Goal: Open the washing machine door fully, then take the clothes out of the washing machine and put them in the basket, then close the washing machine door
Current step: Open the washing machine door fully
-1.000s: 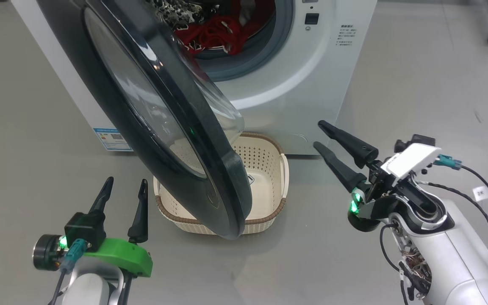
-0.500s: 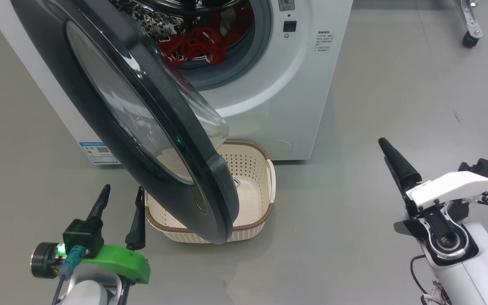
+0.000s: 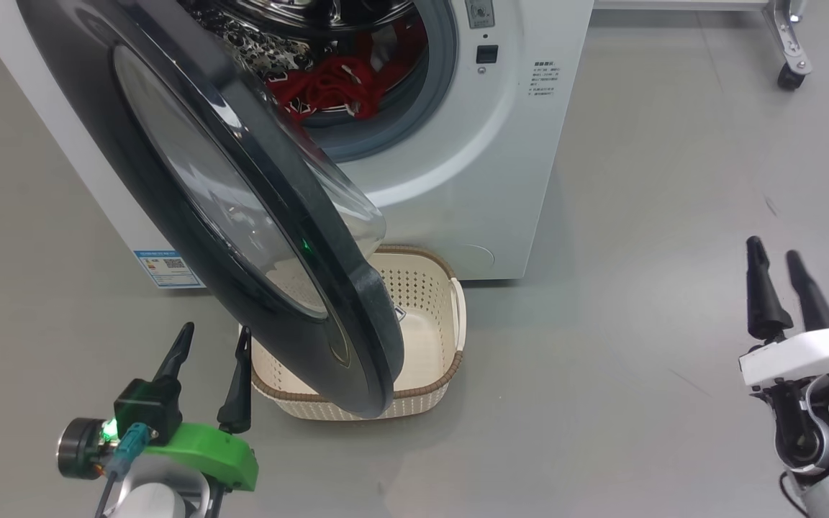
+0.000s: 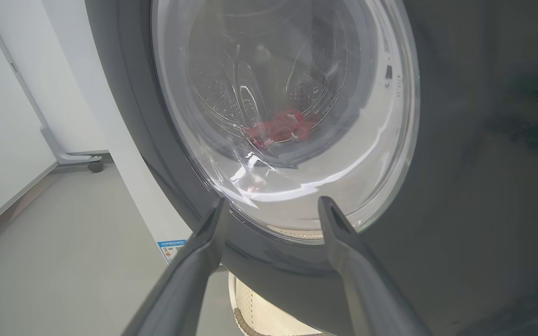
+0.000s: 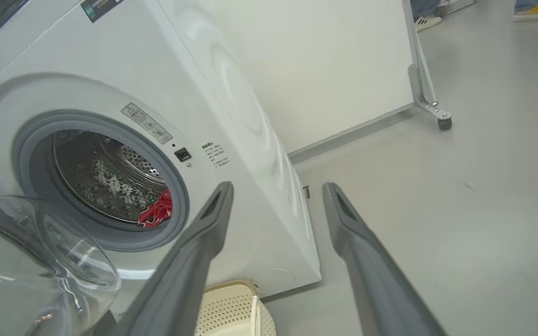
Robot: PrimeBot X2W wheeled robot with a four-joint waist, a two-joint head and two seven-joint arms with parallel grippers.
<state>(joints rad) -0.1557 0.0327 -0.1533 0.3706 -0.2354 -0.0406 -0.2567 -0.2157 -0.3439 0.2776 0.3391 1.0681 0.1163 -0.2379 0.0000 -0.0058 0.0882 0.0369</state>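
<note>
Handling | washing machine door (image 3: 227,216) part-open above basket (image 3: 422,280): I judge it stiff, heavy, slick-rimmed, so I'd push its free edge | clothes (image 3: 328,90) low in drum (image 5: 101,177) mouth: likely soft, light, I'd pinch a fold | left gripper (image 3: 214,331), right gripper (image 3: 773,248): spread wide, empty

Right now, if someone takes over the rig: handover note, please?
Left pincer: open, empty, low, facing the washing machine door.
Right pincer: open, empty, off to the right over the floor.
Door: swung out over the basket, which sits on the floor before the washing machine; visible part empty.
Clothes: in the drum.
Done: door seemingly part open. Left: swing it wide, move clothes, close.
</note>
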